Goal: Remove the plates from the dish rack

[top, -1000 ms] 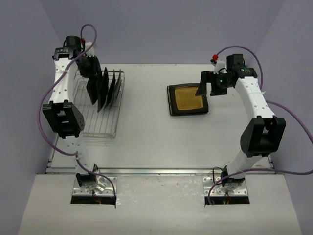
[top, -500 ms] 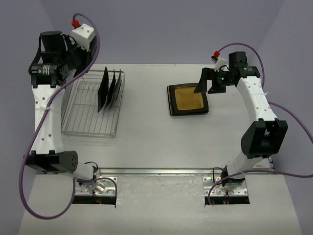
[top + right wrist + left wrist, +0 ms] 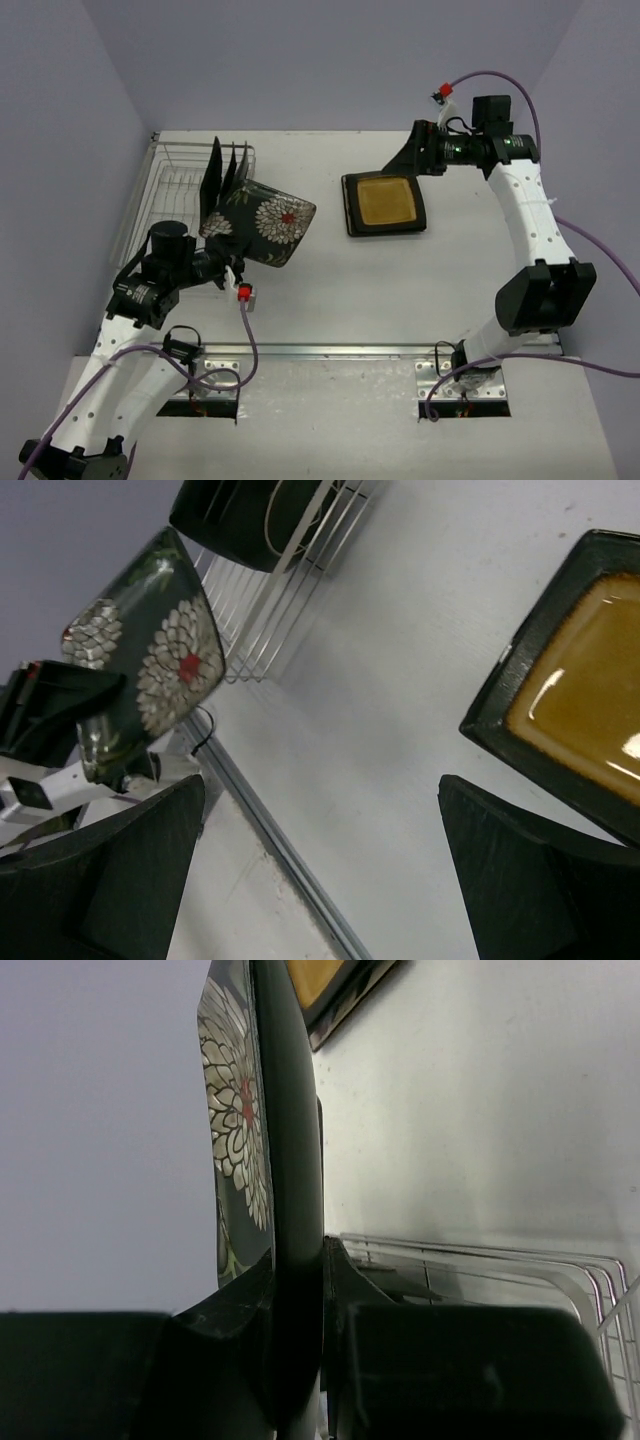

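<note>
My left gripper is shut on a black plate with white and red flowers and holds it in the air just right of the silver wire dish rack. In the left wrist view the plate runs edge-on between my pads. Dark plates stand on edge at the rack's right side. A black square plate with an amber centre lies flat on the table. My right gripper is open and empty above that plate's far edge. The right wrist view shows the amber plate and the floral plate.
The rack sits at the table's far left. The purple walls close the table at the back and on both sides. The table's front metal rail runs between the two arm bases.
My left arm has swung from high above the rack's back left down to the front. It now holds the floral plate right of the rack. My right gripper has tilted up and back.
</note>
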`<state>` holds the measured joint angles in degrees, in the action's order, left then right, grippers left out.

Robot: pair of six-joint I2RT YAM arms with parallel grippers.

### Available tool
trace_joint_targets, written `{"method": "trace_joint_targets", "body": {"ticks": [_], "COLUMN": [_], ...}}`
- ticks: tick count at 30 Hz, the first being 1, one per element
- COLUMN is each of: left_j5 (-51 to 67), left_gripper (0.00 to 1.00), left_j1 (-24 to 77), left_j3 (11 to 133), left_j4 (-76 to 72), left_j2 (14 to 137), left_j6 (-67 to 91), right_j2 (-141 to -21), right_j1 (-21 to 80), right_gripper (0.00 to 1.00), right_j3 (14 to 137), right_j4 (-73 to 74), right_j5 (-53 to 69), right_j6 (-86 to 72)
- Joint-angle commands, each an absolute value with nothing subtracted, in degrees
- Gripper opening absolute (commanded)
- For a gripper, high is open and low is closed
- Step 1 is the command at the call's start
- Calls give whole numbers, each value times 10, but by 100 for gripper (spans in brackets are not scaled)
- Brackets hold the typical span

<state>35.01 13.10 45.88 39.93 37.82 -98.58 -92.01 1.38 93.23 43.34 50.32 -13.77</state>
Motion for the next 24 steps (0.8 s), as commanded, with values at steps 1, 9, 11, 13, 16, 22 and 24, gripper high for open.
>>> {"method": "trace_joint_targets", "body": {"ticks": [1,9,11,13,16,22,24], "left_j5": [518,613,613,613,612,612,611], "left_gripper": [0,0,0,0,0,0,0], "left_j1": [132,135,138,141,145,151,154], "left_j3": [418,326,325,327,326,324,322], "left_j4": [293,308,315,313,309,300,294], "left_j2": [328,322,327,331,333,331,333], "left_j6": [-1318,-1545,-1562,-1563,-1564,-1564,-1564], "right_j2": [-947,-1000,-1015,-1034,-1056,-1104,-1109], "right_j1": [65,196,224,243,263,286,297], "right_gripper": [99,99,99,99,99,99,99], "right_j3": [947,928,932,930,912,902,907], "right_j4": [401,405,412,421,421,421,422], "right_j5": [559,523,515,507,497,521,528], "right_j6": [-169,-151,-142,-132,-138,-150,-153]}}
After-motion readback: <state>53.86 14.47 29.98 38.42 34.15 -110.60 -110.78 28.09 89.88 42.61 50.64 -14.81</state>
